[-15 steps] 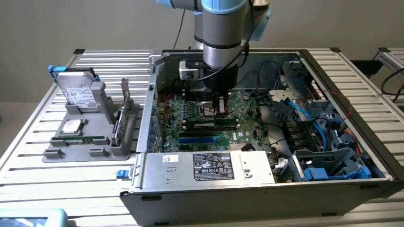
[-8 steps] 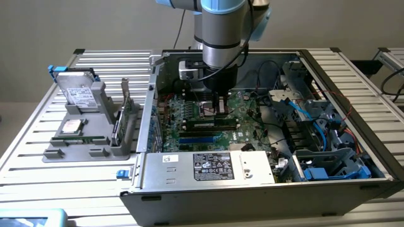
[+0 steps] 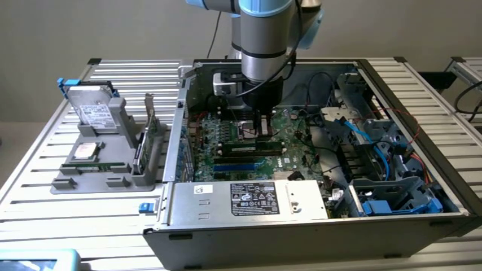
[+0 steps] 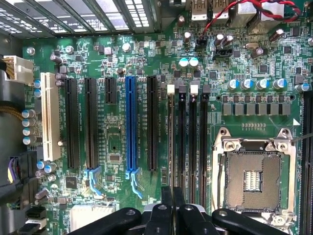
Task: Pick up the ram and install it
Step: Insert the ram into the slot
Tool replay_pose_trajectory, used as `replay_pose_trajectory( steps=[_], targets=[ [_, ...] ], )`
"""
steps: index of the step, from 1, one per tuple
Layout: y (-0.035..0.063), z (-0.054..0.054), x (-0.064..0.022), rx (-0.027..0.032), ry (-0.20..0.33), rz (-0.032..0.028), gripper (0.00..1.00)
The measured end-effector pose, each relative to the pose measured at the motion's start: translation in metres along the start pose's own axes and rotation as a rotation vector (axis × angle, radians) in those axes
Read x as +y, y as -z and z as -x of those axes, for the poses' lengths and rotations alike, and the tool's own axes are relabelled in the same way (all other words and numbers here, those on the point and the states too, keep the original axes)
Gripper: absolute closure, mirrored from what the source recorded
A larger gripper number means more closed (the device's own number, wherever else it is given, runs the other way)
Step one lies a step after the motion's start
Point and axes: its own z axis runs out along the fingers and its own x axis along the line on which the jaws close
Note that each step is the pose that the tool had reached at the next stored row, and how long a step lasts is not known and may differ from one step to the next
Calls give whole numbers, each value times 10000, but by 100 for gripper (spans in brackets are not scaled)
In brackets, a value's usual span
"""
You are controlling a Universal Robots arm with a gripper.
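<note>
The ram point(image 3: 252, 148) is a thin green stick with dark chips. It stands on edge along the memory slots of the motherboard point(image 3: 226, 135), inside the open computer case. In the wrist view I see it edge-on as a narrow strip point(image 4: 170, 142) over the slot with a white latch point(image 4: 170, 89), nearest the long black card slot. My gripper point(image 3: 260, 132) hangs straight down over the stick's middle. The black fingers point(image 4: 167, 196) are shut, and the strip runs into the thin gap between them. How deep the ram sits in the slot I cannot tell.
An empty processor socket point(image 4: 252, 178) lies beside the memory slots, and a blue card slot point(image 4: 130, 127) on their other side. The power supply point(image 3: 249, 199) fills the case front, with cables and blue drive bays point(image 3: 384, 169) at the exterior view's right. A grey fixture point(image 3: 101, 169) holds a hard drive point(image 3: 94, 110) and an expansion card point(image 3: 150, 135).
</note>
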Motion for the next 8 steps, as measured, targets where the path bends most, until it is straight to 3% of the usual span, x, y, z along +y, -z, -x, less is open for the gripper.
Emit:
replay_pose_trajectory(
  steps=[8],
  targets=[
    [0, 0, 4, -1, 52, -16, 87]
  ],
)
